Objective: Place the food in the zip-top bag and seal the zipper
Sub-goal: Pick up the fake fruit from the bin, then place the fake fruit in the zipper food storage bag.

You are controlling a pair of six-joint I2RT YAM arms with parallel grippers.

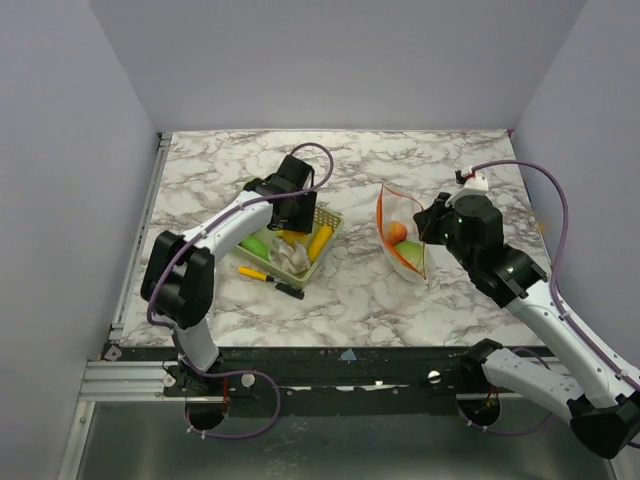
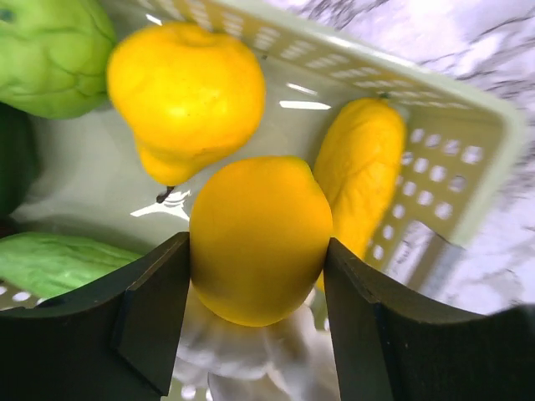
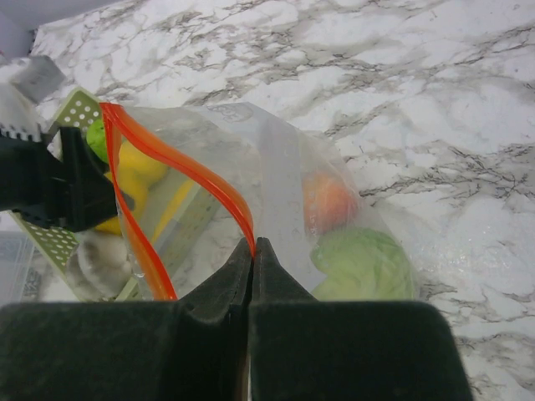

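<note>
The left gripper (image 2: 257, 251) reaches into the pale green slotted plastic basket (image 2: 435, 159), its jaws seemingly pressed on both sides of a round yellow plastic toy fruit (image 2: 255, 209). The right gripper (image 3: 252, 249) is pinched tight on the thin orange-red zipper strip (image 3: 192, 170) of the clear soft zip-top bag (image 3: 276, 167), which already holds an orange toy piece (image 3: 328, 202) and a light green one (image 3: 359, 263).

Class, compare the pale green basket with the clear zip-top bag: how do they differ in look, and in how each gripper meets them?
The basket is opaque pale green with slotted walls; the zip-top bag is clear, rimmed by an orange-red zipper. The left gripper clasps a round yellow fruit lifted off the basket's floor; the right gripper is shut on the bag's rim. Both sit on the marble table with food inside.
</note>
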